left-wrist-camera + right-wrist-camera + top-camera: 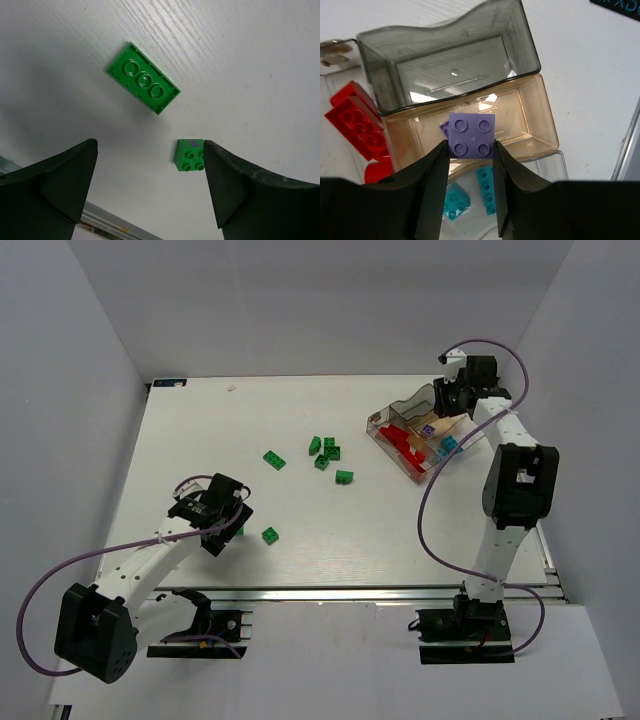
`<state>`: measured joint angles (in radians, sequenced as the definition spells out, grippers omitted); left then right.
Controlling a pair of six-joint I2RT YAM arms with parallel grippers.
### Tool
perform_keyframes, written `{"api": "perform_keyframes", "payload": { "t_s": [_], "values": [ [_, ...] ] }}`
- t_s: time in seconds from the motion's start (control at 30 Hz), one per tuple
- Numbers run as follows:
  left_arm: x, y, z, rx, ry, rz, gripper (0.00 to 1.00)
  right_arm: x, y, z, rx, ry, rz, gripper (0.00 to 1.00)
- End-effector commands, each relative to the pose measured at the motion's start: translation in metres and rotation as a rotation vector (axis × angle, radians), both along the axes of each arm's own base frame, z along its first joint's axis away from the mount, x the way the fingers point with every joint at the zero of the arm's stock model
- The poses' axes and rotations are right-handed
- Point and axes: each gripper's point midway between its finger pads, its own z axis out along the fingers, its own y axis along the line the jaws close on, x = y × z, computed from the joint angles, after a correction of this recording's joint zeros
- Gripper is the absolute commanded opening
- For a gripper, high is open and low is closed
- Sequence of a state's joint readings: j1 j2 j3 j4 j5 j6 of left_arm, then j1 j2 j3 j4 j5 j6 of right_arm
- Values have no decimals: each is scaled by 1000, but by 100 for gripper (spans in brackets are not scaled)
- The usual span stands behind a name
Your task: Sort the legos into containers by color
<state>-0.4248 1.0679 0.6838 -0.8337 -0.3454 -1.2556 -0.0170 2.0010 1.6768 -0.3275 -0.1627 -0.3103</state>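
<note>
Red bricks (pixel 357 122) beside tan compartment (pixel 530 125), right pincer (pixel 471 155) gripping purple brick (pixel 472 132) over it, left pincer (pixel 149 170) wide open around green brick (pixel 190 155) on counter (pixel 250 60).

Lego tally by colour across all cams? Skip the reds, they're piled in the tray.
Green legos: 8, loose on the table
Cyan legos: 2, in the tray
Purple legos: 2, one in the right hand, one in the tan compartment
Total: 12
</note>
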Motion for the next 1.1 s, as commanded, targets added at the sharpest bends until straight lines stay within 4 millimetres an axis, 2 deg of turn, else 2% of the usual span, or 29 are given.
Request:
{"api": "perform_keyframes", "payload": {
  "t_s": [0.0, 0.1, 0.2, 0.23, 0.3, 0.33, 0.4, 0.43, 0.5, 0.6, 0.67, 0.73, 0.8, 0.83, 0.93, 0.97, 1.0, 1.07],
  "values": [
    [9, -4, 14, -14, -44, -6, 96, 6, -9, -11, 5, 41, 4, 0],
    [8, -4, 12, -14, -36, -8, 96, 9, -9, -24, 0, 70, 9, 5],
    [8, -2, 12, -6, -34, -5, 96, 6, -9, -31, -2, 86, 19, 16],
    [8, -2, 12, -6, -34, -5, 96, 4, -10, -32, -2, 89, 20, 30],
    [9, -2, 12, -3, -30, 3, 97, 3, -8, -32, 1, 87, 36, 42],
    [9, -2, 12, -9, -28, 21, 97, 3, -7, -27, 2, 77, 37, 52],
    [10, 1, 9, -2, -6, 49, 98, 2, -8, -24, 2, 67, 44, 59],
    [9, 0, 8, -12, 3, 76, 98, 2, -7, -14, 3, 45, 45, 65],
    [11, -2, 2, -41, 24, 118, 98, 1, -7, -8, 6, 29, 47, 71],
    [13, -7, -7, -101, 58, 199, 98, -1, -6, 15, 15, -28, 53, 76],
    [11, -5, -13, -113, 97, 258, 97, -6, -2, 20, 31, -37, 63, 77],
    [12, 1, -20, -108, 125, 324, 96, -9, -1, 38, 46, -76, 66, 78],
    [17, 6, -23, -96, 114, 346, 95, -20, 4, 36, 77, -69, 89, 78],
    [22, 7, -23, -94, 94, 349, 95, -23, 7, 49, 86, -101, 99, 78],
    [31, 14, -29, -90, 82, 385, 92, -40, 17, 55, 130, -113, 143, 78],
    [33, 16, -32, -98, 88, 399, 91, -47, 21, 65, 146, -131, 159, 78],
    [35, 19, -33, -101, 92, 410, 91, -50, 23, 57, 158, -112, 163, 78],
    [38, 19, -39, -105, 110, 419, 90, -64, 28, 59, 179, -117, 176, 78]
  ]
}}
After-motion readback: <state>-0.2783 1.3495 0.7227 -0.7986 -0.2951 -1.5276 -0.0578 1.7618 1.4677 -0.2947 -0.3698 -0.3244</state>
